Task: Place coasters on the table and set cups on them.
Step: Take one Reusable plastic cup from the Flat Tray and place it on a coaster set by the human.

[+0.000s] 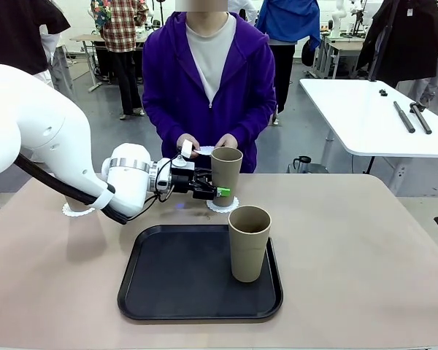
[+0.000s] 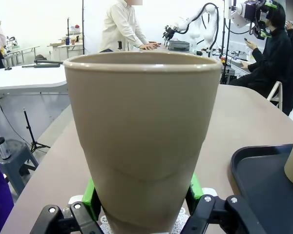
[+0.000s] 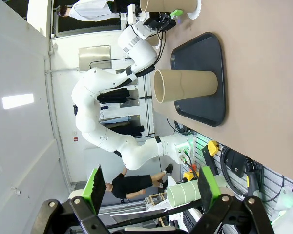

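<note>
Tan and matte, a cup point(image 2: 141, 126) is sitting squeezed between the jaws of the left gripper point(image 1: 217, 191), whose green pads point(image 2: 91, 195) are pressing on opposite sides of its lower wall. Directly beneath the jaws, a scalloped white coaster point(image 1: 223, 205) is lying on the table point(image 1: 350, 240). The cup's base appears to be resting on it. Just beyond the fingertips, a person point(image 1: 208, 80) is holding another coaster point(image 1: 204, 151) in both hands. Behind the gripper's wrist, a further coaster point(image 1: 74, 211) is peeking out from under the arm. Below the jaws, toward the robot, a second cup point(image 1: 249, 240) is waiting on the black tray point(image 1: 175, 277).

The right gripper point(image 3: 151, 190) is hanging well apart from the work, its jaws spread wide and holding nothing.

The risk now is in the letting go. If the pads are dragging as they part, or the base is sitting off-centre (a tall, narrow-footed tumbler is tipping-prone), the cup could be toppling toward the person's hands. The thin coaster could also be sliding out from under it.
</note>
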Robot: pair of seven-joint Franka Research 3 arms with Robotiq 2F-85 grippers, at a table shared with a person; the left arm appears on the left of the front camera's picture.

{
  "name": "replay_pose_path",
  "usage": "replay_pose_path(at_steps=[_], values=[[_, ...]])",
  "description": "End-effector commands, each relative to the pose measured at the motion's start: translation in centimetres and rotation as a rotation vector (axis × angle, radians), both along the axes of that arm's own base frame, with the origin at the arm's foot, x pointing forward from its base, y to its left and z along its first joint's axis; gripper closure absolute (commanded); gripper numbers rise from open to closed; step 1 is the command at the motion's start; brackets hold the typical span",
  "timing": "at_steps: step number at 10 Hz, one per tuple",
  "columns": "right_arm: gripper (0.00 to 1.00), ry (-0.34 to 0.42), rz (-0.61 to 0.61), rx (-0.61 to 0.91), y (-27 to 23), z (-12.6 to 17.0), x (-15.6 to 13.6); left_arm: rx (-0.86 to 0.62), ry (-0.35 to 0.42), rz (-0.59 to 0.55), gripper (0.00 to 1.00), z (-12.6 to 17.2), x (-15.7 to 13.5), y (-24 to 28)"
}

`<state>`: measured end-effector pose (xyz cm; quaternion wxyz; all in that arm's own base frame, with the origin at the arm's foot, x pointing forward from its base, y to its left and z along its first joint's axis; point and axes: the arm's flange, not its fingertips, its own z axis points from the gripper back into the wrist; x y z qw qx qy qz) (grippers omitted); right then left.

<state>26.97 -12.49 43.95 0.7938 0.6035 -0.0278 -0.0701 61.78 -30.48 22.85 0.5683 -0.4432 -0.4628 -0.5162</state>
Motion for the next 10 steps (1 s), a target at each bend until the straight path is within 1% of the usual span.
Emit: replay_pose_path(at_steps=[1,3,4,5,10], values=[[0.0,-0.003,-0.001,0.01,0.08,0.07,-0.07,-0.003,0.001,0.007,0.18,-0.1,0.64,-0.59],[0.0,-0.003,-0.001,0.01,0.08,0.07,-0.07,-0.009,0.009,0.002,0.18,-0.2,0.62,-0.65],[0.0,-0.003,-0.001,0.01,0.08,0.07,-0.07,-0.007,0.018,0.002,0.02,-0.3,0.52,-0.62],[0.0,-0.003,-0.001,0.01,0.08,0.07,-0.07,0.0,0.023,0.001,0.0,-0.25,0.51,-0.61],[0.0,-0.003,-0.001,0.01,0.08,0.07,-0.07,0.034,0.027,-0.003,0.0,0.47,0.02,-0.44]])
